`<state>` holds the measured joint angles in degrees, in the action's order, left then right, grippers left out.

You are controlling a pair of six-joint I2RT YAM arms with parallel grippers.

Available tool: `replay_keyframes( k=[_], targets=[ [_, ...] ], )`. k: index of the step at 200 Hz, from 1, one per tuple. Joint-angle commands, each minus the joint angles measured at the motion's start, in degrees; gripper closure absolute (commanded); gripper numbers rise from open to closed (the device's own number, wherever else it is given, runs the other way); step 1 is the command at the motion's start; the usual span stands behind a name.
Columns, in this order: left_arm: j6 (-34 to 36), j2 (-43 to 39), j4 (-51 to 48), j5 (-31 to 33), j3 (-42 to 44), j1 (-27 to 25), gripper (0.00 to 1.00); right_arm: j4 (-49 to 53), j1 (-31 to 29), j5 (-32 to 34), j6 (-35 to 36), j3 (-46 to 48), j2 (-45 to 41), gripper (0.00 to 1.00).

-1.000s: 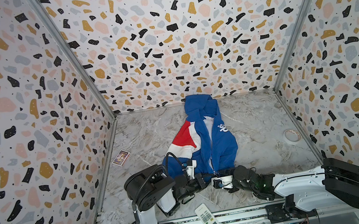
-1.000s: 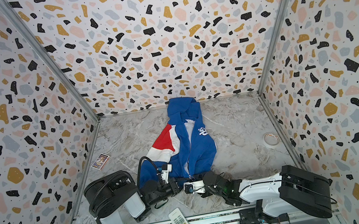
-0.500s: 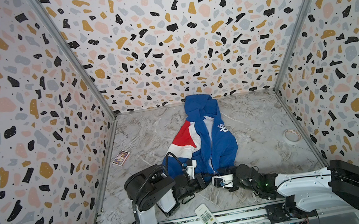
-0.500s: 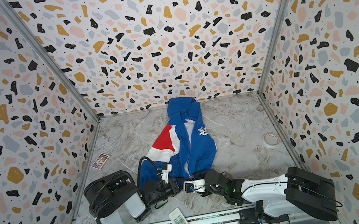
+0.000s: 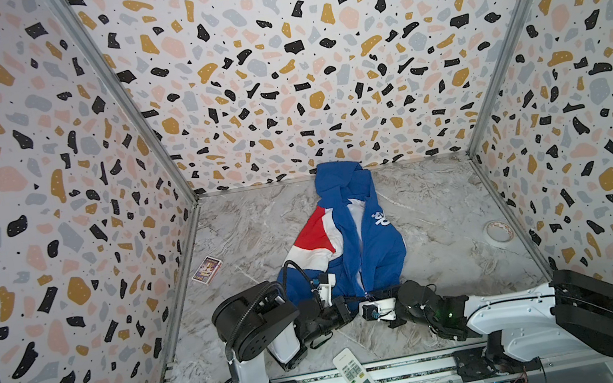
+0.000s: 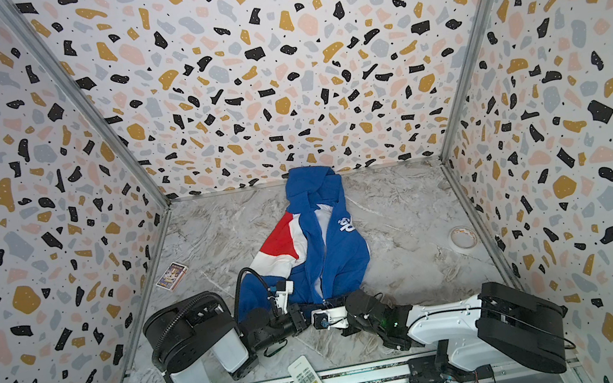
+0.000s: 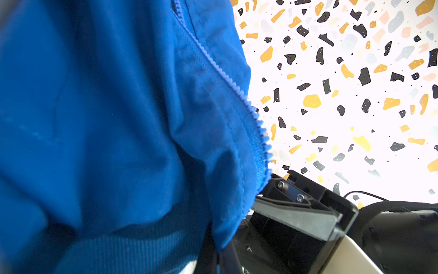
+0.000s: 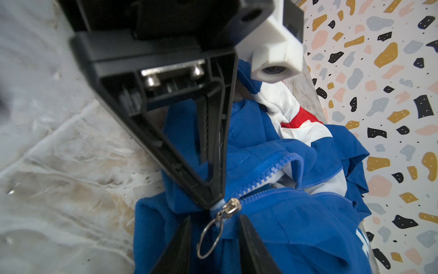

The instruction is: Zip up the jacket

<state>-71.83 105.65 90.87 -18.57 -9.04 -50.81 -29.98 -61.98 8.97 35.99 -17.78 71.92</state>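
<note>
The blue jacket (image 5: 373, 248) lies on the marble floor with its hood at the back wall and its front open above the hem. My left gripper (image 8: 214, 199) is shut on the hem at the foot of the zipper; in the left wrist view its fingertips show at the bottom edge. The silver slider (image 8: 231, 205) sits at the zipper's foot, and its pull ring (image 8: 209, 239) hangs between the fingers of my right gripper (image 8: 214, 227). Those fingers stand apart on either side of the ring and do not touch it. In both top views the two grippers meet at the hem (image 6: 325, 303).
A white remote control (image 5: 354, 376) lies on the front rail. A card pack (image 5: 206, 269) sits by the left wall and a tape roll (image 5: 499, 231) by the right wall. Patterned walls enclose the floor on three sides.
The right arm's rear link has swung a little to the right and back while its gripper stays at the hem. The left arm and the jacket have not moved.
</note>
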Motion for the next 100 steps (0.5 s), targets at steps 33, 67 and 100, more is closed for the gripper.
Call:
replay_keyframes(
  k=[33,67,100],
  targets=[
    [1.29,0.70,13.66,-1.12,0.07,-0.34,1.00,2.35,0.28,0.95,1.84,-2.79,0.67,0.86],
    [2.67,0.31,11.43,-1.04,0.16,-0.28,1.00,3.36,0.45,1.89,2.53,-3.01,0.32,0.97],
    [5.22,-0.96,6.85,-0.67,0.00,-0.42,1.00,3.62,0.98,2.09,2.33,-3.39,-0.70,1.00]
  ],
)
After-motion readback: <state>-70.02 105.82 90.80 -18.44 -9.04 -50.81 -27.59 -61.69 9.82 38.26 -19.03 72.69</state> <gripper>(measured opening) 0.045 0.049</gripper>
